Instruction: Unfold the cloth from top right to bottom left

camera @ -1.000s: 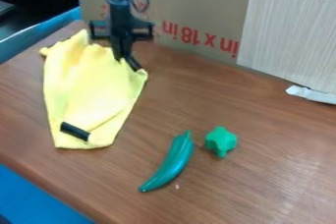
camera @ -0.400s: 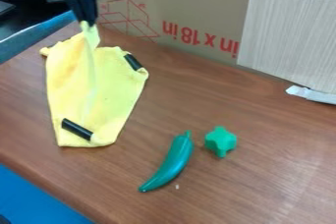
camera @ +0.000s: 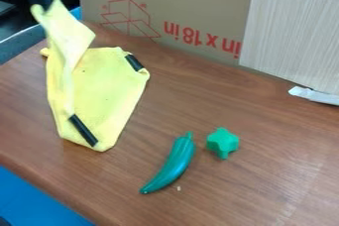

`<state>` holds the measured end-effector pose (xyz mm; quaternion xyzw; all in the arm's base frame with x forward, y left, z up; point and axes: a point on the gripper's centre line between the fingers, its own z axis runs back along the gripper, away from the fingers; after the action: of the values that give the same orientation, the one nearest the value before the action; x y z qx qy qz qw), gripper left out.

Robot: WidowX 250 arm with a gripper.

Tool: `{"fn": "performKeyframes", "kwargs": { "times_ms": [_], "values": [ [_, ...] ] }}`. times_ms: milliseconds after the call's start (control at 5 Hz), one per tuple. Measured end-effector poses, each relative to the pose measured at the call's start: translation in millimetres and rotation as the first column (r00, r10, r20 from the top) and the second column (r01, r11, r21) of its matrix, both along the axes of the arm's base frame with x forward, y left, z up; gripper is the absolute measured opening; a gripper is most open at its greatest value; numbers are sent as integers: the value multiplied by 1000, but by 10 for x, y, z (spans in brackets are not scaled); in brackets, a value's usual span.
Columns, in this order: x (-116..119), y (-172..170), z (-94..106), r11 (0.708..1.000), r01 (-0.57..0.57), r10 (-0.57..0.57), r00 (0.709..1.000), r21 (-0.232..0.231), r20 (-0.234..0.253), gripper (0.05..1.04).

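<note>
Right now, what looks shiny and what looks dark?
Camera view: the table has a pale sheen at lower right, the pepper looks glossy, and the black claw is hard to pick out against the dark upper left corner.

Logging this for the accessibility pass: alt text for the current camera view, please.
A black gripper at upper left holds up one corner of a yellow cloth, the rest lying on a brown wooden table. Right of the cloth lie a green chili-shaped toy and a green star-like piece.
</note>
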<state>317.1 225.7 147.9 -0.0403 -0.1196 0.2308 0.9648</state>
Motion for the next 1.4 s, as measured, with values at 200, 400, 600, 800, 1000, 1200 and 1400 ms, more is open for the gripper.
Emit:
{"fn": "performKeyframes", "kwargs": {
  "times_ms": [200,400,600,800,1000,1200,1400],
  "values": [
    [-161,242,86,999,31,-31,1000,29,7,59],
    [-365,505,132,997,42,-42,999,62,-7,59],
    [-557,712,91,989,83,-80,996,118,-30,58],
    [-728,861,47,983,107,-100,994,152,-54,58],
    [-861,1051,-64,974,122,-106,990,191,-91,58],
    [-943,1207,-136,966,104,-78,990,238,-118,58],
    [-962,1372,-265,952,93,-53,989,293,-141,83]
  ]
}}
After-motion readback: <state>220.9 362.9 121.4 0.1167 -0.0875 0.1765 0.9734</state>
